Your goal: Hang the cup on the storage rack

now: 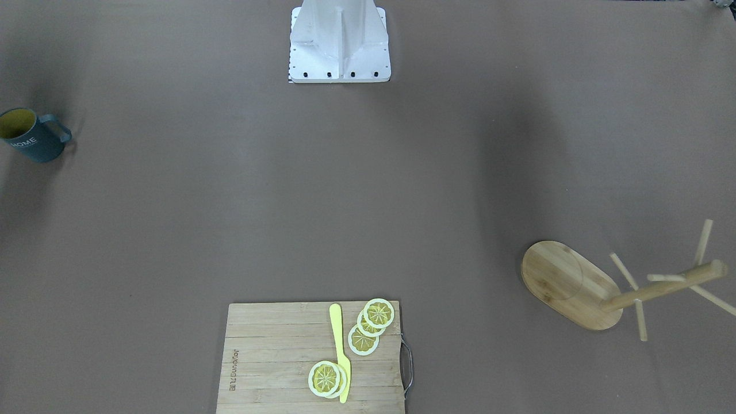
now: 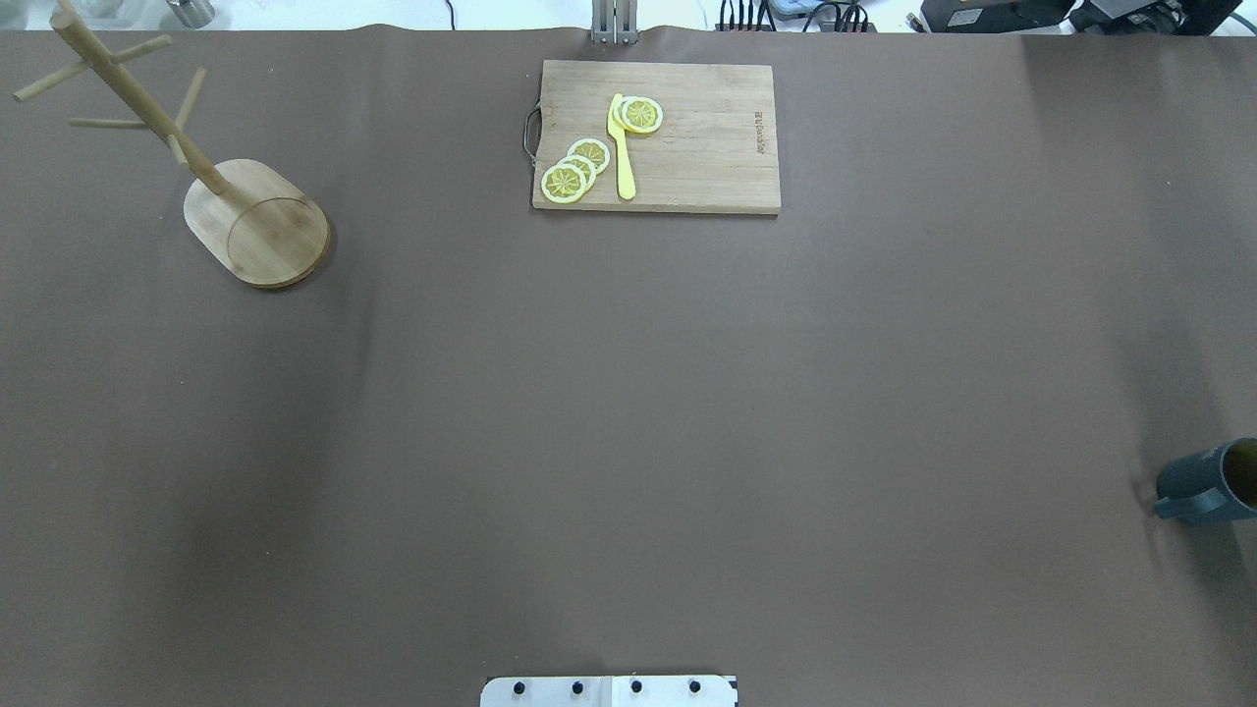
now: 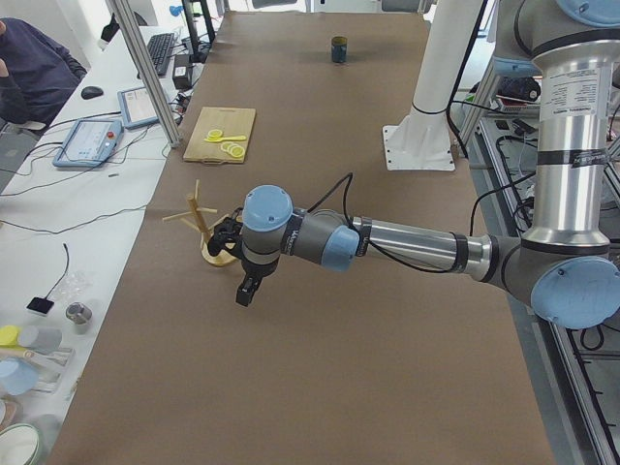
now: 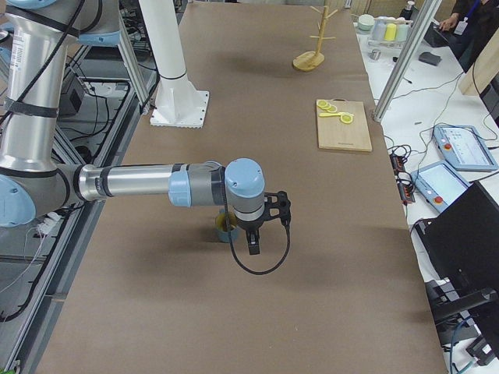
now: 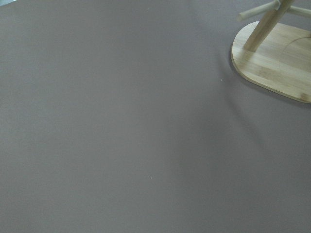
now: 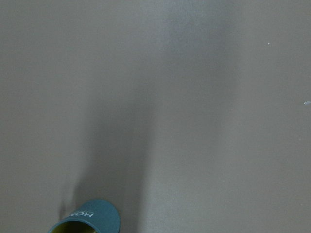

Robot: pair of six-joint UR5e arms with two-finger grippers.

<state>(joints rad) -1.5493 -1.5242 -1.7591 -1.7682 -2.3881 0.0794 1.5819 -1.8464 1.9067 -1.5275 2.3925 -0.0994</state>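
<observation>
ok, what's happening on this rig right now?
Nothing is being handled yet. The cup stands upright on the table at the robot's right end; the storage rack stands at the left end, pegs bare. The right tool hangs near the cup, the left tool near the rack, neither touching. Side views alone don't show whether they're open.

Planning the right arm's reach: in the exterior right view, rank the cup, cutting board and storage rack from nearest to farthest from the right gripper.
1. cup, just beside the right gripper, partly hidden behind it.
2. cutting board, mid-table, on the operators' side.
3. storage rack, at the table's far end.
</observation>
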